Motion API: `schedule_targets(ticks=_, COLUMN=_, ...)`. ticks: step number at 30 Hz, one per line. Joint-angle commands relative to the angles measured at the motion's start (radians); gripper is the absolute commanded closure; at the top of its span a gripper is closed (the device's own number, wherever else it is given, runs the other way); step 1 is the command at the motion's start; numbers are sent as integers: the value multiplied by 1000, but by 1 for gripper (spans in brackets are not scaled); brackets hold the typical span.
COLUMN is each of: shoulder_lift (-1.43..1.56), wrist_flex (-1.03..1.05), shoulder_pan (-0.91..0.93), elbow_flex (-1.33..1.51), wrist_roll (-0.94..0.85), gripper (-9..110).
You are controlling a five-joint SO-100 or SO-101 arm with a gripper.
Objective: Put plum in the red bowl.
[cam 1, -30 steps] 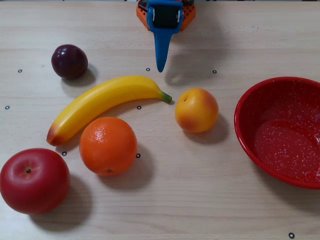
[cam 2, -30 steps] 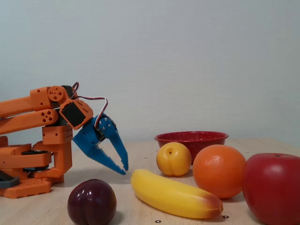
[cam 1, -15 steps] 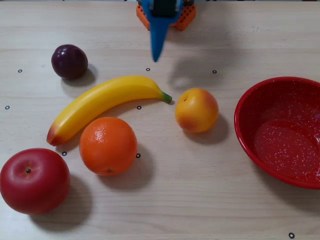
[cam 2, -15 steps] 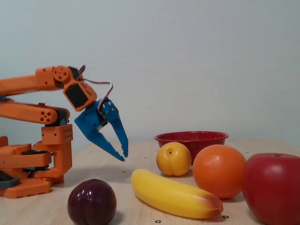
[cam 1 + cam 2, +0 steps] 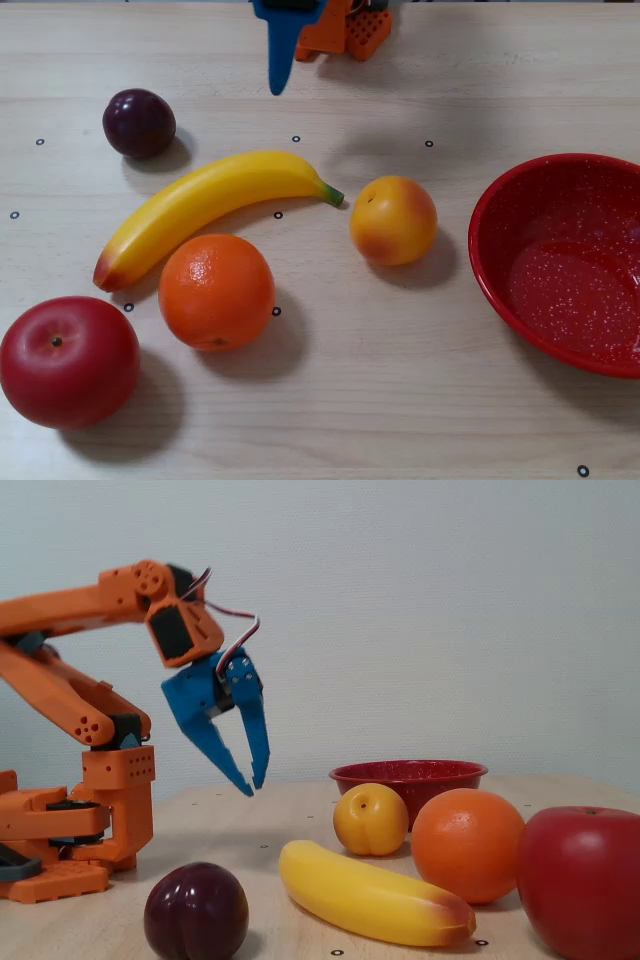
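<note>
The plum (image 5: 139, 122) is small, round and dark purple, lying on the table at the upper left of the overhead view; in the fixed view it (image 5: 196, 912) sits at the front. The red speckled bowl (image 5: 505, 210) stands at the right edge; in the fixed view its rim (image 5: 408, 773) shows behind the fruit. My blue gripper (image 5: 254, 784) hangs above the table, jaws slightly apart and empty, well clear of the plum. In the overhead view only one blue fingertip (image 5: 279, 75) shows at the top edge.
A yellow banana (image 5: 205, 205), an orange (image 5: 216, 291), a yellow-orange peach (image 5: 393, 220) and a large red apple (image 5: 67, 361) lie on the table. The orange arm base (image 5: 70, 820) stands at the left in the fixed view.
</note>
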Motion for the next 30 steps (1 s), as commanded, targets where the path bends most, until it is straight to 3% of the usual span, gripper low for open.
schedule_targets(ticks=1, shoulder_lift=-34, wrist_flex=31, shoulder_pan=34, elbow_flex=-149, wrist_roll=-23, gripper=102)
schedule_targets(ticks=16, shoulder_lift=-345, wrist_flex=110, shoulder_pan=233, elbow_flex=-531, wrist_roll=-163, gripper=102)
schedule_targets(ticks=30, shoulder_lift=-457, wrist_flex=110, shoulder_pan=360, elbow_flex=-618, wrist_roll=-322, gripper=102)
